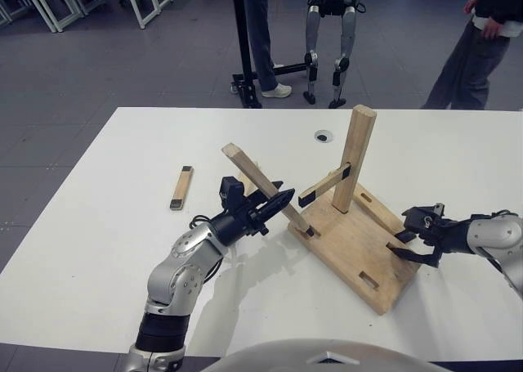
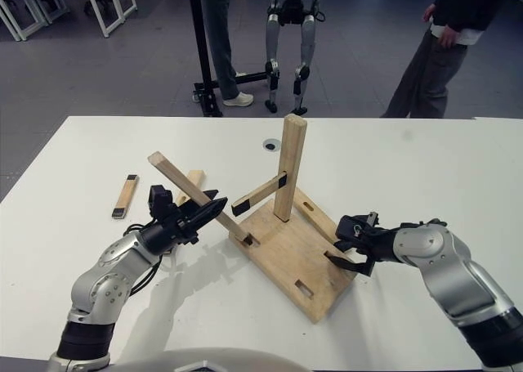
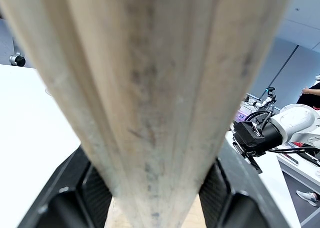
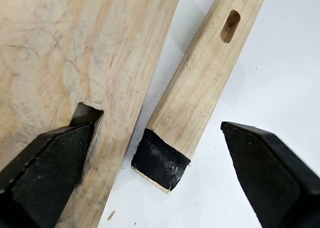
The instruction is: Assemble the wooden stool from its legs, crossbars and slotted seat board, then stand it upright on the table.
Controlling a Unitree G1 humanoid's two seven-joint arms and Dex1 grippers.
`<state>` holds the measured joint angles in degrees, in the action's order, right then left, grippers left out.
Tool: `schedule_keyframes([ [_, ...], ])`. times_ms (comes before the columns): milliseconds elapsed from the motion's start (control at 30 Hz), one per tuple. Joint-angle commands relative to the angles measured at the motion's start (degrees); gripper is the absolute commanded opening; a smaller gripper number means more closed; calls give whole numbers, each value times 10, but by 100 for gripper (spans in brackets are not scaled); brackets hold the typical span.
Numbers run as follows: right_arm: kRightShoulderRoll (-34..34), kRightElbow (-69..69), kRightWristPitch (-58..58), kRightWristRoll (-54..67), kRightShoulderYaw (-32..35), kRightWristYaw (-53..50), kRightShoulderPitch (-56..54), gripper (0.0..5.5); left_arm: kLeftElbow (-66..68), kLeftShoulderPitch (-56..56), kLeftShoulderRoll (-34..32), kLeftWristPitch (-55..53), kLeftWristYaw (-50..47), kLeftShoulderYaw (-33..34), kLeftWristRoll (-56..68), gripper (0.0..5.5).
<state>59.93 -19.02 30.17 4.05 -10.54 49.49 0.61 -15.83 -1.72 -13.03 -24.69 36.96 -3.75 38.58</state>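
Your seat board [image 1: 359, 253] lies flat on the white surface [image 1: 106, 225], right of centre, with one corner toward the near edge. An upright leg [image 1: 356, 155] stands in it, and a crossbar [image 1: 325, 186] juts from that leg toward the left edge. A second leg [image 1: 255, 180] leans with its foot at the board's left slot and its top tilted toward the far-left corner. Your left hand [image 1: 282, 199] is clamped on its middle. Your right hand [image 2: 337, 252] is spread wide at the board's right edge, straddling a lying leg [image 4: 205, 72]. A loose bar [image 1: 181, 187] lies nearer the left edge. Grey floor [image 1: 122, 53] lies beyond.
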Motion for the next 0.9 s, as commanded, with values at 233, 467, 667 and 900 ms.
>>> schedule_keyframes([
  [233, -17, 1, 3, -15, -7, 18, -22, 472, 22, -11, 6, 9, 10, -21, -20, 203],
  [467, -24, -5, 7, -20, -3, 17, -13, 472, 17, -10, -13, 9, 24, -18, -21, 203],
  [667, -29, -15, 14, -20, 4, 11, 1, 472, 14, 14, -34, -2, 27, 15, -9, 203],
  [900, -34, -23, 18, -23, 2, 8, 10, 472, 4, 42, -25, -19, 18, 51, 29, 203],
])
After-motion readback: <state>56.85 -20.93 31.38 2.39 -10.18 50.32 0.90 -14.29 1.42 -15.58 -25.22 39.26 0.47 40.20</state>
